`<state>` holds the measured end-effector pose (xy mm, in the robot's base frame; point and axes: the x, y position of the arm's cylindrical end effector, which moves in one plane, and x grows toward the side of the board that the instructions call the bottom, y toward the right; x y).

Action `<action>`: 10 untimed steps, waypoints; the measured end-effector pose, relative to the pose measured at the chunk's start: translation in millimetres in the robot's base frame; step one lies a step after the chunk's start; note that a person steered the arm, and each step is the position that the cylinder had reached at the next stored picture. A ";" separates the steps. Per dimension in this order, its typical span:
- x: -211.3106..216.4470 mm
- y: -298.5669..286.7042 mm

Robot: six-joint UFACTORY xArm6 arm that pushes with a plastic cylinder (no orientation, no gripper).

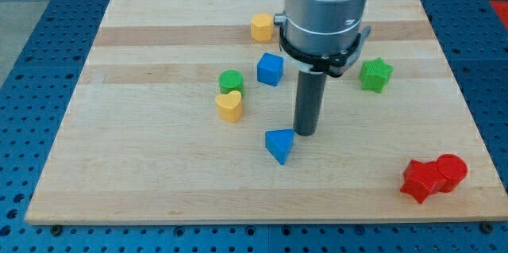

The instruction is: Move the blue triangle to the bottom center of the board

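Observation:
The blue triangle [279, 144] lies on the wooden board [143, 166], a little right of centre and below the middle. My tip [305, 132] stands on the board just to the triangle's upper right, touching or nearly touching its corner. The dark rod rises from it into the grey arm housing [325, 15] at the view's top.
A blue cube [270, 69], a green cylinder [231, 81] and a yellow heart [229, 105] sit left of the rod. A yellow hexagon [261, 27] is near the top. A green star [375, 74] is at the right. A red star [421, 179] and red cylinder [451, 171] sit bottom right.

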<state>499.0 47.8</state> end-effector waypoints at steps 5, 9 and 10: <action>36.9 -31.1; 53.9 -3.1; 55.3 33.3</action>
<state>554.3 81.2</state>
